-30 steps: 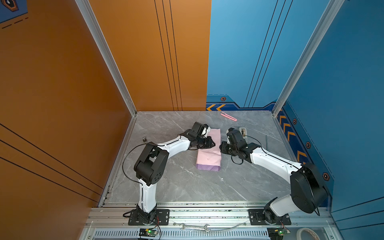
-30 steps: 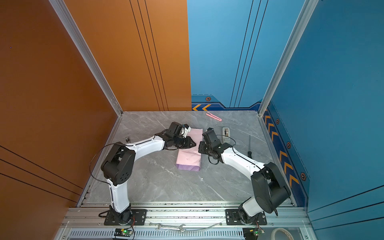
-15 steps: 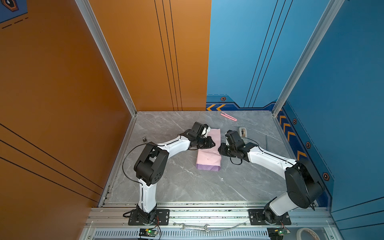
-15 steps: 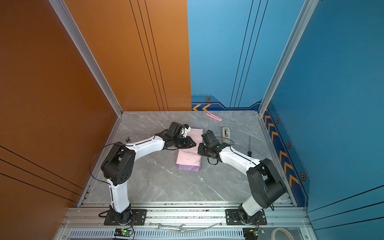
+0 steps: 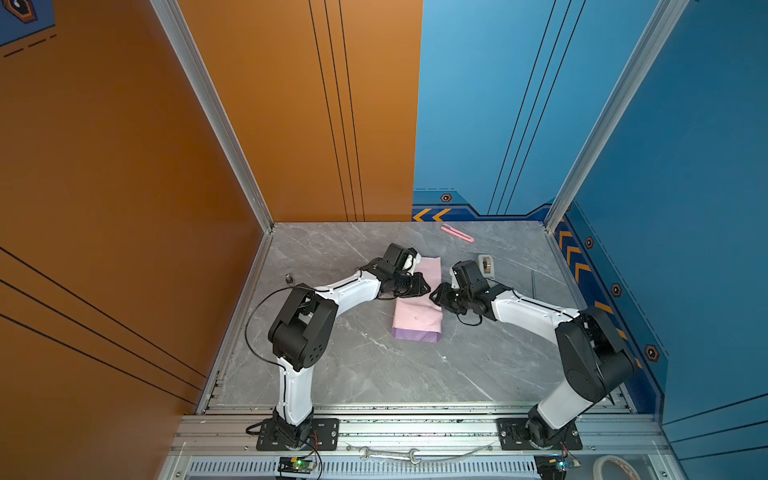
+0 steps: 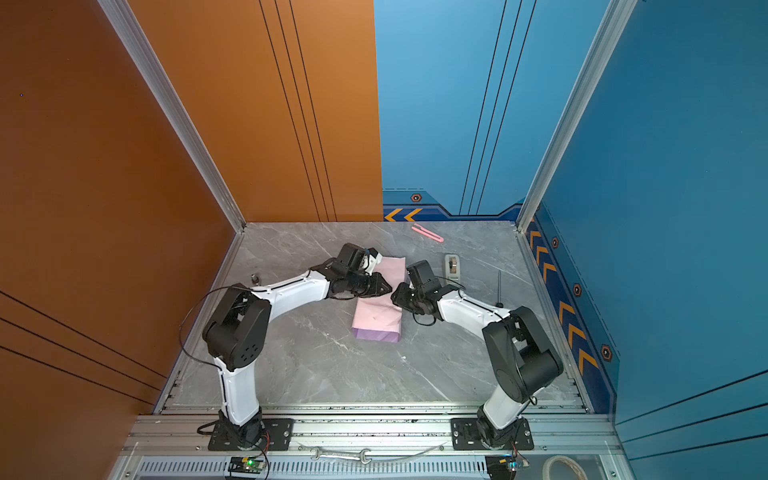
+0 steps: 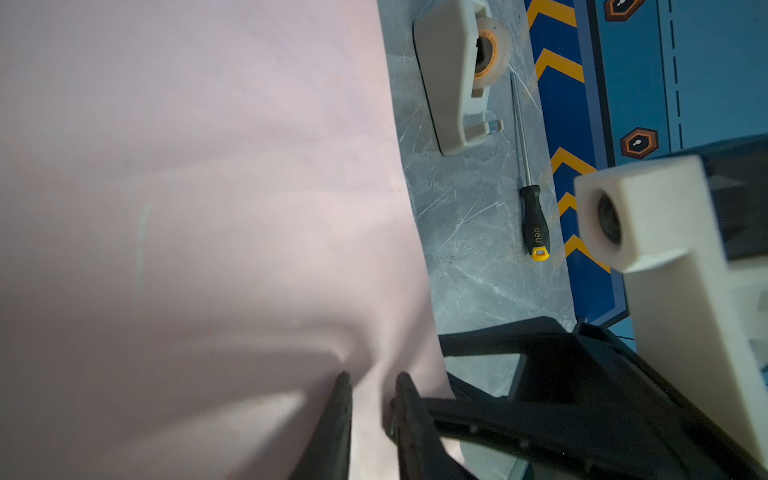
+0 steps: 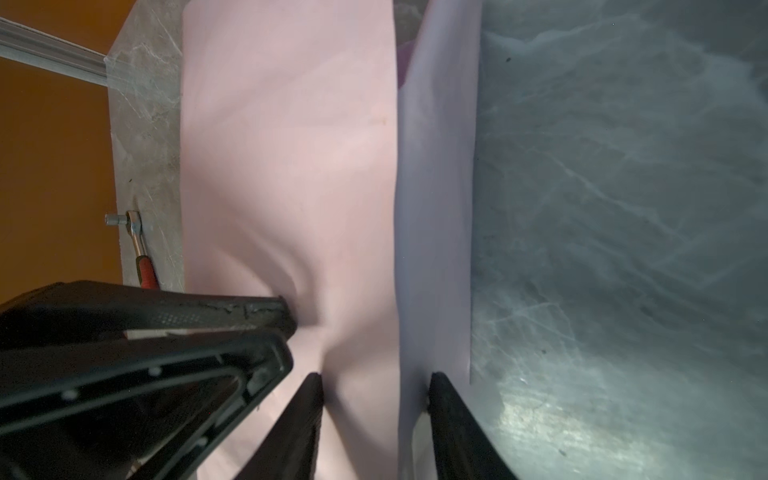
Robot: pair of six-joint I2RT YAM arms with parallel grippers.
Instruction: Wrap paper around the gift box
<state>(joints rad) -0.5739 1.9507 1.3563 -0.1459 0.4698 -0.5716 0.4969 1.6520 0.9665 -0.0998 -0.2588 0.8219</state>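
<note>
Left gripper is down on the pink top face of the paper, jaws drawn narrow, tips dimpling the sheet (whether a pleat is nipped between them, I can't tell). Right gripper sits at the opposite side, jaws part-way apart, straddling the folded side edge and closed on nothing. The parcel lies in the middle of the table between the two, lilac showing along its near end. The gift box itself is out of sight, by my reading under that wrap. The danger now: no tape shows on the fold, so with the right jaws loose the flap can spring back. One narrow press point on a slick stone-look top may also let the whole bundle skid or twist. Wrinkles running to the left tips warn of a tear if that gripper drags. Containers: the box is covered, so its contents can't be told. The beige tape dispenser, just off the paper's edge, carries a roll on an orange hub, with a screwdriver lying beside it.
</note>
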